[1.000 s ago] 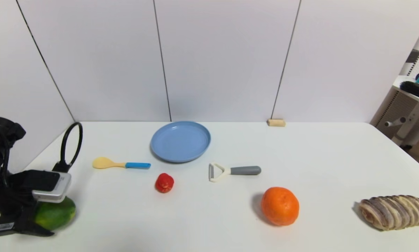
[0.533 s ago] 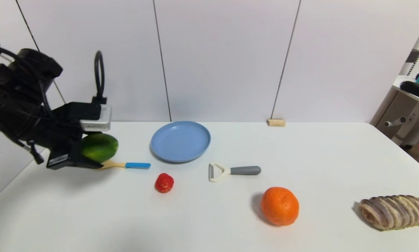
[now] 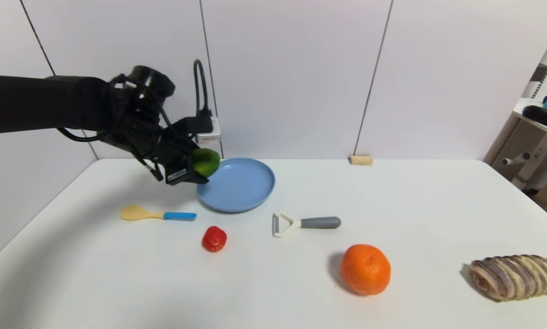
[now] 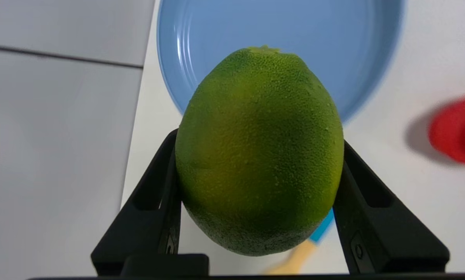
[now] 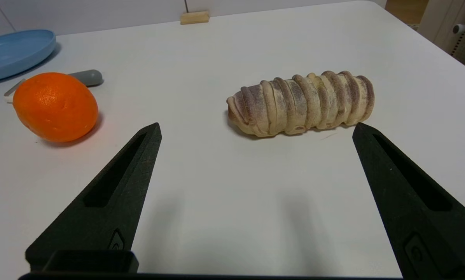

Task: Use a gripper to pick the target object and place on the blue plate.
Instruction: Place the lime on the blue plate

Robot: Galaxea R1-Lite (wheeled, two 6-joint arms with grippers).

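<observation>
– Where to find the green fruit [image 3: 208, 163]?

– Up off the table [image 3: 415, 205], by the left edge of the blue plate [image 3: 248, 183], in the left gripper [image 4: 260, 138], fingers closed on both flanks.

– And the right gripper [image 5: 257, 126]?

– Idle over the right side of the table, fingers wide apart, nothing between.

– Best way to finish?

– Probably a little farther right, to the middle of the plate. Then straight down, low and slow, to keep from catching the rim. Let go only after contact; likely to roll, being oval.

– And around it?

– Smooth white table, pale panels behind. Spoon [image 3: 158, 214] and red piece [image 3: 214, 239] on the near side of the plate, peeler [image 3: 319, 222] and orange [image 3: 366, 269] farther right. Beyond the table's right edge, a shelf [image 3: 522, 106] with a black brush [image 3: 543, 117].
</observation>
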